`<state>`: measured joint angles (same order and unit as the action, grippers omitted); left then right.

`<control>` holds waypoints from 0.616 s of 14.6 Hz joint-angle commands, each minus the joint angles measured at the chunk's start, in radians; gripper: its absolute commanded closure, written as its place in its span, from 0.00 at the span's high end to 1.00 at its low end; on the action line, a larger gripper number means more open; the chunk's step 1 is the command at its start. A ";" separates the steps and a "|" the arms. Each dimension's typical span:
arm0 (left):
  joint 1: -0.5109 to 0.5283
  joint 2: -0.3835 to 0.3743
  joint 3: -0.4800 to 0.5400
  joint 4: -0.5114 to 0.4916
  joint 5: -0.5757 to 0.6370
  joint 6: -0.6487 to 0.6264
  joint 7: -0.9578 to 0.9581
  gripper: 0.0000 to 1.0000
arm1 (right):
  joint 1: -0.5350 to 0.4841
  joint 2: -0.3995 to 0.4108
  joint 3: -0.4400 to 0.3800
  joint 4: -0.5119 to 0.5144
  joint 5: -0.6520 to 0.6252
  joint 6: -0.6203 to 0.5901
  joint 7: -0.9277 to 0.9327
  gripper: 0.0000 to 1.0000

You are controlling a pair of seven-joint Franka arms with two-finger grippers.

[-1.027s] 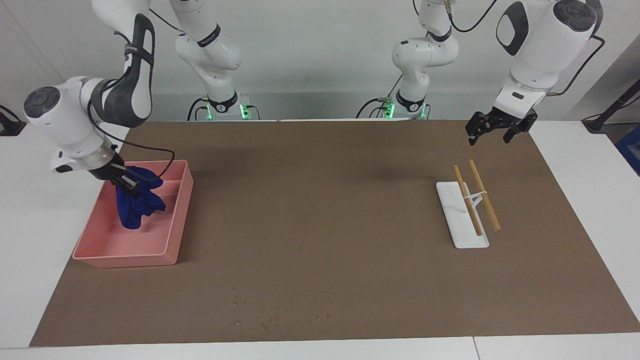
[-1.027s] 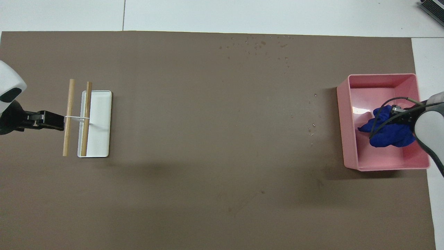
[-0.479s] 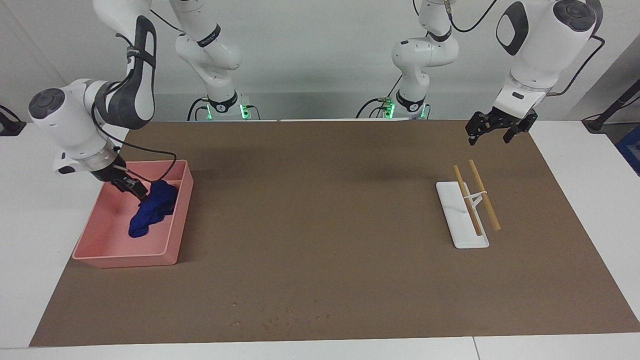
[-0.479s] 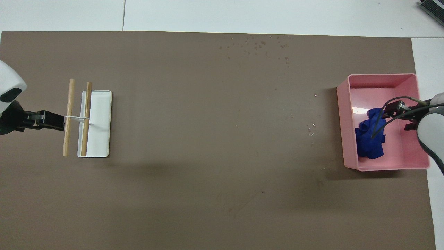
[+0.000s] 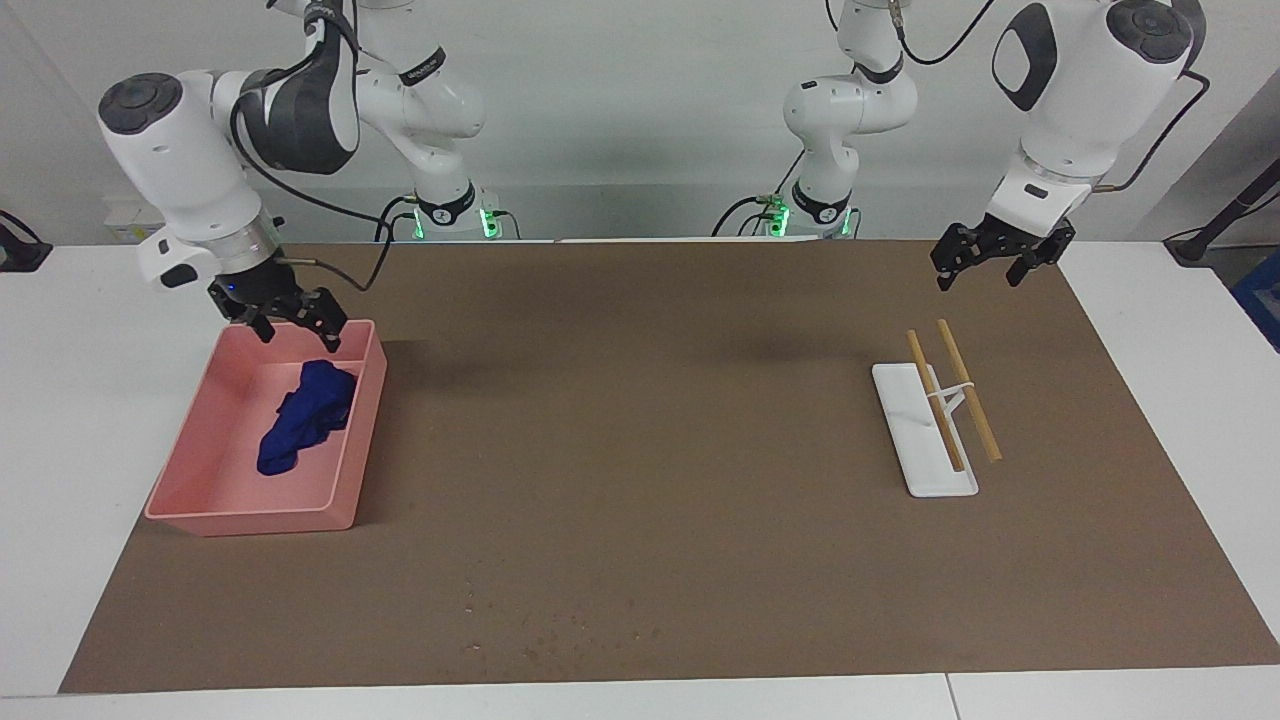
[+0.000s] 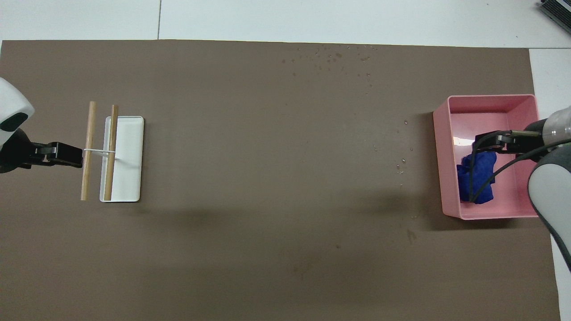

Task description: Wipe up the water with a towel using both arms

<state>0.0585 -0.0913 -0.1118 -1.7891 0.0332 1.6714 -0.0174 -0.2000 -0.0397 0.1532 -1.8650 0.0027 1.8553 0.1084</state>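
The blue towel (image 5: 305, 415) lies crumpled in the pink bin (image 5: 365, 420) at the right arm's end of the table; it also shows in the overhead view (image 6: 477, 178). My right gripper (image 5: 298, 338) is open and empty, raised over the bin, and shows over the bin in the overhead view (image 6: 486, 142). The water (image 5: 560, 632) is a scatter of tiny specks on the brown mat near the edge farthest from the robots (image 6: 332, 55). My left gripper (image 5: 978, 280) is open and waits in the air at its own end (image 6: 73, 156).
A white tray (image 5: 915, 445) with two wooden sticks (image 5: 950, 395) tied across it lies on the mat at the left arm's end, also in the overhead view (image 6: 129, 174). A few more droplets (image 6: 401, 162) lie on the mat beside the bin (image 6: 439, 156).
My right gripper opened and let go of the towel, which dropped into the pink bin. The gripper then rose and moved a little toward the middle of the table. The left arm has not moved.
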 commanded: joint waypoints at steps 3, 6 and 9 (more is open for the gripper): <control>-0.002 -0.014 0.000 -0.007 0.019 -0.004 0.007 1.00 | 0.125 0.086 0.000 0.310 -0.020 -0.272 0.071 1.00; -0.002 -0.014 0.000 -0.007 0.019 -0.004 0.007 1.00 | 0.134 0.107 -0.001 0.437 -0.004 -0.361 0.091 1.00; -0.002 -0.014 0.000 -0.007 0.019 -0.004 0.007 1.00 | 0.116 0.095 -0.015 0.452 -0.009 -0.381 0.093 1.00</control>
<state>0.0585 -0.0913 -0.1118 -1.7891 0.0332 1.6714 -0.0174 -0.0728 0.0333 0.1427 -1.4561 0.0027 1.5048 0.1898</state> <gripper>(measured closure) 0.000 0.000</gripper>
